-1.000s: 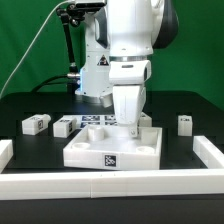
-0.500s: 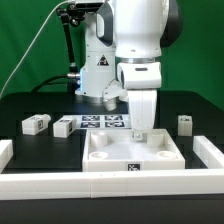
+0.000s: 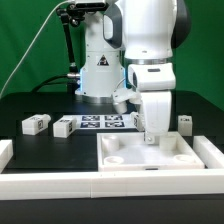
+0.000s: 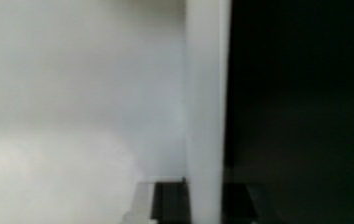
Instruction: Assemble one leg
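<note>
Exterior view. White arm reaching straight down over black table. Gripper at far rim of tray, jaws pinched onto that rim. Tray flat on table, toward the exterior view's right, near edge close to white border wall along table front. Round recesses visible in tray's near corners.

Four legs seen, all loose on table, none in tray.
- First leg: toward the exterior view's left, well apart from tray, tag face toward camera.
- Second leg: just beside the marker board, at that board's end on the exterior view's left.
- Third leg: on the exterior view's right, behind tray's far corner, near it but apart.
- Fourth leg: at the marker board's end on the exterior view's right, partly behind gripper.

Marker board flat on table behind tray, partly hidden by arm.

Wrist view blurred. Pale tray surface on one side, narrow white rim edge running through frame, black table on the other side. Contact of jaws with rim too blurred to make out here.
</note>
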Robot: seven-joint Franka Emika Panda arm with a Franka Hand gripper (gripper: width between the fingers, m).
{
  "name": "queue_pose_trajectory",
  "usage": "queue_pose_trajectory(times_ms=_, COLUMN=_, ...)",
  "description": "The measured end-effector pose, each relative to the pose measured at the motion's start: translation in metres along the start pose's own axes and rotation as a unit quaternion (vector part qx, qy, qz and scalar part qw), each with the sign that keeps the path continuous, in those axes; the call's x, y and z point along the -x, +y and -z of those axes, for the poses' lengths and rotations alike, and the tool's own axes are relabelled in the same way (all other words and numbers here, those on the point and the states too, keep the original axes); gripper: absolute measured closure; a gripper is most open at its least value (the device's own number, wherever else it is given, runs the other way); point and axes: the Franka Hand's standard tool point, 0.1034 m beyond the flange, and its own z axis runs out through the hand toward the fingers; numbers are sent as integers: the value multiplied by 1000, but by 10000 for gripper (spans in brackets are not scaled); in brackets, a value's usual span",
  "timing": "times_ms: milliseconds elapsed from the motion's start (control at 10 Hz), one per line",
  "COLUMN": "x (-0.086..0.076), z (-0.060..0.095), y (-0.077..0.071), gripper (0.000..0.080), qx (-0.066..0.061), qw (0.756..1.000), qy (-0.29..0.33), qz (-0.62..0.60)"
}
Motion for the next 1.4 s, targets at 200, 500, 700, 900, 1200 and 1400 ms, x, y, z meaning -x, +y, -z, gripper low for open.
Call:
queue_pose_trajectory(times_ms=200, x=-14, z=0, y=8, gripper=741, qx=3, qw=1000, qy=4, qz=0)
queue_pose_trajectory(times_ms=500, x=-22, z=-1, y=12, gripper=741, qx=2, qw=1000, qy=4, qz=-9)
queue_pose_trajectory(times_ms=700, x=-22, z=-1, y=12, gripper=741, qx=2, qw=1000, qy=4, qz=-9)
queue_pose_trajectory(times_ms=900, x=-22, z=-1, y=12, gripper=568, qx=2, qw=1000, qy=4, qz=-10)
queue_pose_trajectory(times_ms=1200, x=-21, z=-1, y=12, gripper=236, qx=2, qw=1000, qy=4, qz=-10)
queue_pose_trajectory(times_ms=1400, x=-21, z=-1, y=12, gripper=165, qx=2, qw=1000, qy=4, qz=-10)
